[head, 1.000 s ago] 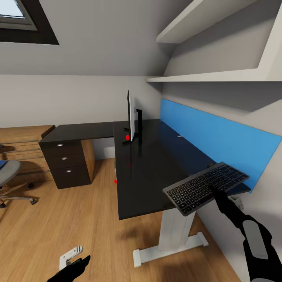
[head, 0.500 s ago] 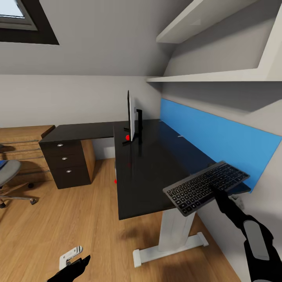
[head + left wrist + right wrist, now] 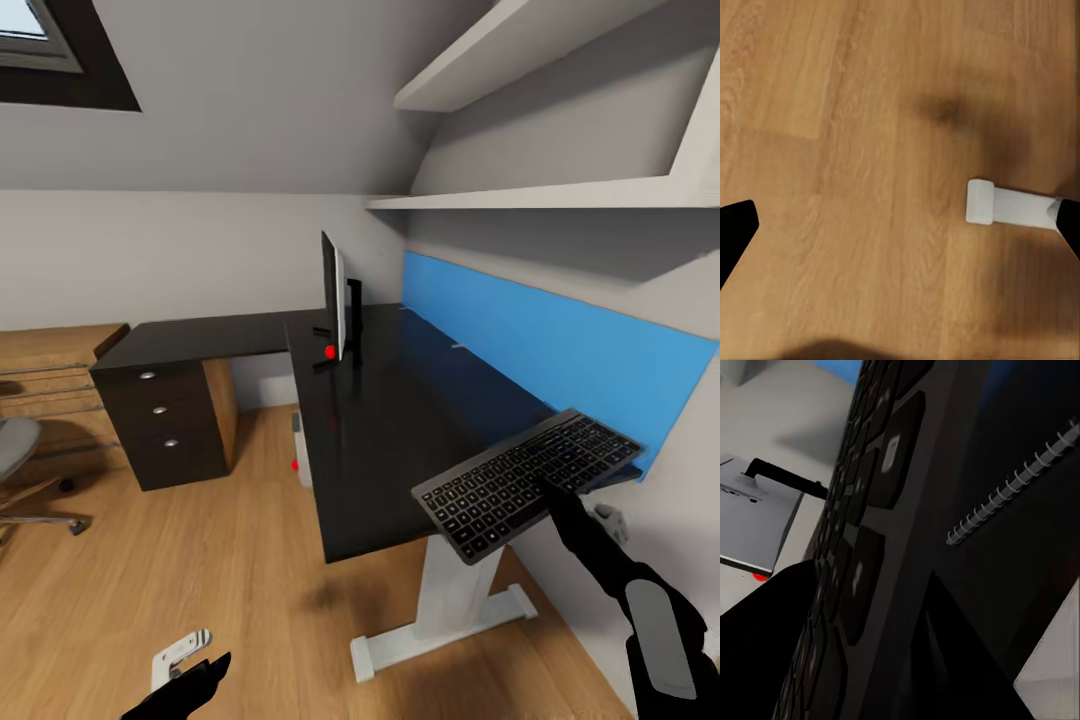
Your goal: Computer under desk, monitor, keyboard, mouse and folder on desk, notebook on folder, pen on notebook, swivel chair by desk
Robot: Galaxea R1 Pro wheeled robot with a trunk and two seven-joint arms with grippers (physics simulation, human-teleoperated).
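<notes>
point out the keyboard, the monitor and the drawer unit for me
keyboard (image 3: 525, 482), head view, on the middle of its key field
monitor (image 3: 332, 297), head view, on the thin screen seen edge-on
drawer unit (image 3: 160, 425), head view, on the middle drawer front

Plank floor (image 3: 150, 560), white shelves (image 3: 520, 190), skylight (image 3: 40, 50)

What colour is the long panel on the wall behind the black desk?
Bright blue: the long wall panel shows best in the head view.
</notes>
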